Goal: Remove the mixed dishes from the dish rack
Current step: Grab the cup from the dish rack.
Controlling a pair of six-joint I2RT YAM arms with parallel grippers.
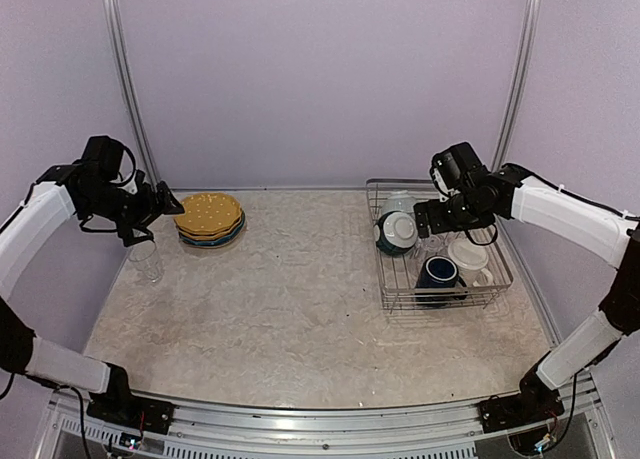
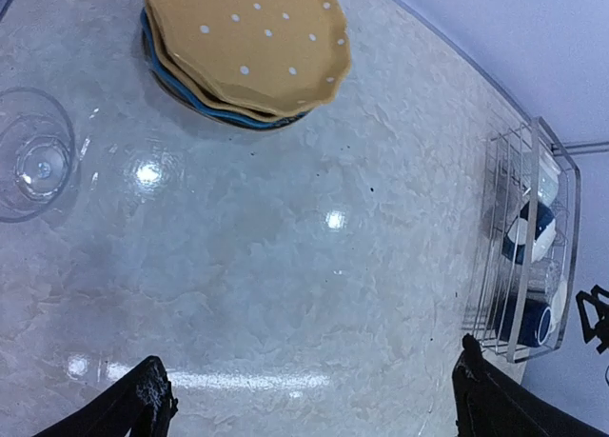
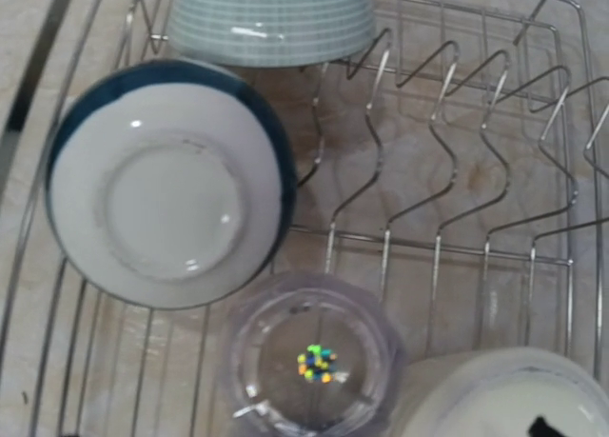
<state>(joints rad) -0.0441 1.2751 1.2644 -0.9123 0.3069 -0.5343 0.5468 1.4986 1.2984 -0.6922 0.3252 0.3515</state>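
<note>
The silver wire dish rack (image 1: pixel 385 279) stands at the right and holds a dark teal bowl with a white underside (image 1: pixel 397 232), a navy mug (image 1: pixel 438 272), a cream mug (image 1: pixel 468 254) and a pale bowl (image 1: pixel 400 201). My right gripper (image 1: pixel 432 219) hovers over the rack. Its view looks down on a clear glass (image 3: pixel 314 361), the teal bowl (image 3: pixel 166 180) and the cream mug (image 3: pixel 495 399); a black fingertip just shows at the bottom right edge. My left gripper (image 2: pixel 314 389) is open and empty, above the table near another clear glass (image 1: pixel 146 261). Stacked yellow, beige and blue plates (image 1: pixel 210 217) lie beside it.
The rack's upright tines (image 3: pixel 438 161) stand empty to the right of the teal bowl. The rack also shows at the right edge of the left wrist view (image 2: pixel 528 237). Lilac walls and metal posts (image 1: pixel 125 69) close off the back and sides.
</note>
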